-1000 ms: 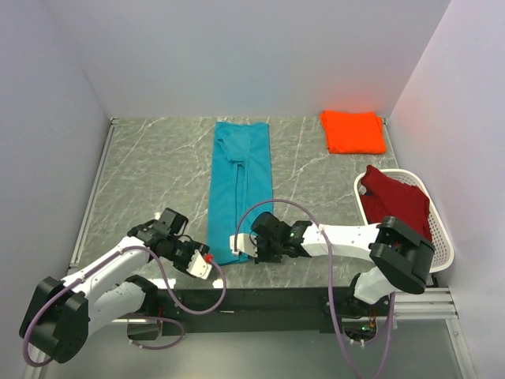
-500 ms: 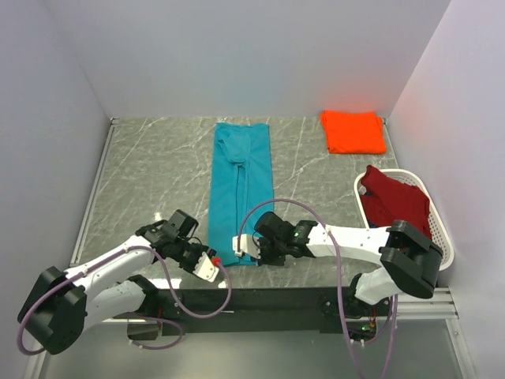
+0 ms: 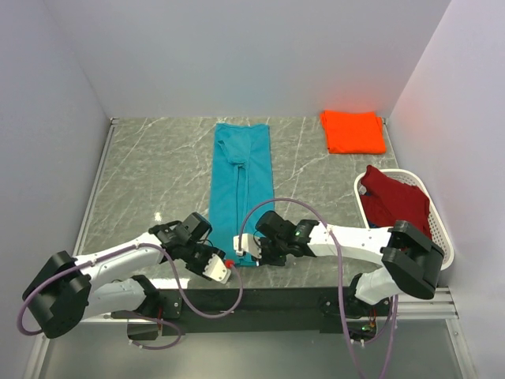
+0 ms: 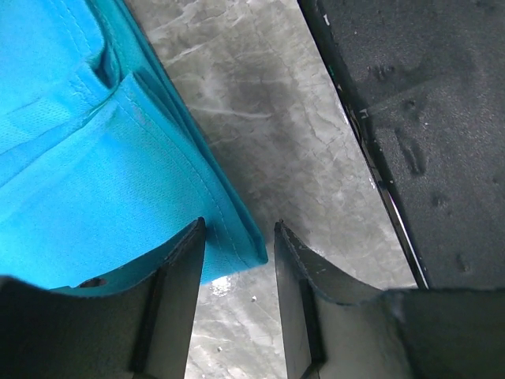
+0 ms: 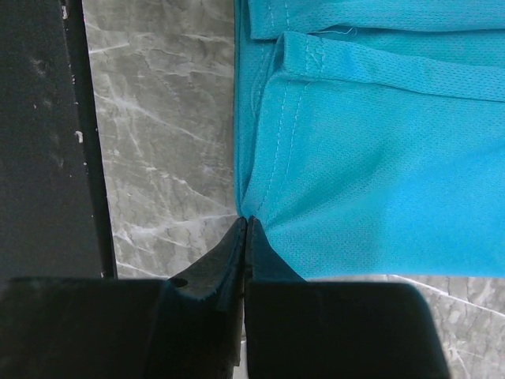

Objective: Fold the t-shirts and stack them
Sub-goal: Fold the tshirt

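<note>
The teal t-shirt (image 3: 241, 185) lies as a long narrow strip down the middle of the table, its hem at the near edge. My right gripper (image 3: 247, 245) is shut on the hem's near right corner (image 5: 260, 197); its jaws pinch the cloth edge (image 5: 246, 221). My left gripper (image 3: 223, 268) is open at the hem's near left corner, and the teal corner (image 4: 237, 237) sits between its jaws (image 4: 238, 230). The orange t-shirt (image 3: 353, 131) lies folded at the far right. A dark red t-shirt (image 3: 396, 204) fills the basket. No blue shirt is in view.
The white plastic laundry basket (image 3: 442, 237) stands at the right edge. A black rail (image 3: 268, 296) runs along the table's near edge, close behind both grippers, and shows in the left wrist view (image 4: 426, 118) and the right wrist view (image 5: 39, 142). Walls enclose the left, back and right sides.
My left gripper has shifted slightly right at the teal shirt's near left corner. My right gripper has stayed at the hem, shifting only slightly.
</note>
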{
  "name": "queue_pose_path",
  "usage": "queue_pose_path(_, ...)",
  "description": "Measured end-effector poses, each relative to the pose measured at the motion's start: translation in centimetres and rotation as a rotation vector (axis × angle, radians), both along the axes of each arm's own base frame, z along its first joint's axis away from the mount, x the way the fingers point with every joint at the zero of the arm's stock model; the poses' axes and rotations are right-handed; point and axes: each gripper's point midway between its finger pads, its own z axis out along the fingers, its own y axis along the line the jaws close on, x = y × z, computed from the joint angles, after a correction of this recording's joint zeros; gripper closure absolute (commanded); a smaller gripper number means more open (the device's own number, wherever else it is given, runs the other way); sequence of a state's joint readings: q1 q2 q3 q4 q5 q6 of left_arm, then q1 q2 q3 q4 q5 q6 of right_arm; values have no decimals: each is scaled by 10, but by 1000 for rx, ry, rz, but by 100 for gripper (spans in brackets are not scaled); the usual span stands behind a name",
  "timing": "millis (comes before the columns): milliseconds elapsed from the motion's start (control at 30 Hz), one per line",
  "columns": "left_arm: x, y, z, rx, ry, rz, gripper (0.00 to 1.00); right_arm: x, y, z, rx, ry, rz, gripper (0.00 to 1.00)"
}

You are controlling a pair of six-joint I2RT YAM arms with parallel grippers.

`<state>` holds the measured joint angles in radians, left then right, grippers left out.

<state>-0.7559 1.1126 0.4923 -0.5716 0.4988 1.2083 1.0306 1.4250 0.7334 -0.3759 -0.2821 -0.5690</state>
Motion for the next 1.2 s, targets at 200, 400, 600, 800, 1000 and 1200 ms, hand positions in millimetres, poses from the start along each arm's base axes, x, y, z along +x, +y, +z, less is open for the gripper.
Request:
queue_pose_path(200,0,-2,-4,53,-2,21,58,-1,0,1,7,13,-4,100)
queue_pose_path(400,6,-10,-6,105,10,57,73,-3,0,3,14,25,-10,100)
queue_pose_path(600,11,-13,-6,110,-4,81,98,-3,0,6,23,31,-19,100)
queue_pose_path(800,4,-11,9,65,-8,101,100,-2,-5,18,41,29,-33,100)
queue_pose_path(1000,-4,-20,50,-45,12,90,99,4,1,53,96,20,-47,100)
queue_pose_path(1200,-19,-22,66,-84,76,76,100,-9,1,73,134,58,-33,100)
